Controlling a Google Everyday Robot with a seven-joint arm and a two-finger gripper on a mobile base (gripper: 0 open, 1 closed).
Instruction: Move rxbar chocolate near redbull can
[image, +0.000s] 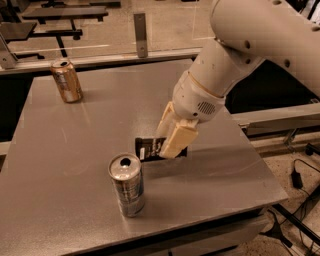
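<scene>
The rxbar chocolate (148, 148), a flat black bar with white lettering, is held in my gripper (167, 145) just above the grey table (75, 145); both its ends show past the cream fingers (177, 140). The redbull can (127, 184), slim and silver with a shiny top, stands upright near the table's front edge, a short way below and left of the bar. My white arm comes down from the upper right.
A gold-orange can (66, 80) stands upright at the table's far left corner. A metal rail and post (141, 35) run along the table's back edge. The table's right edge drops to a floor with cables (300, 172).
</scene>
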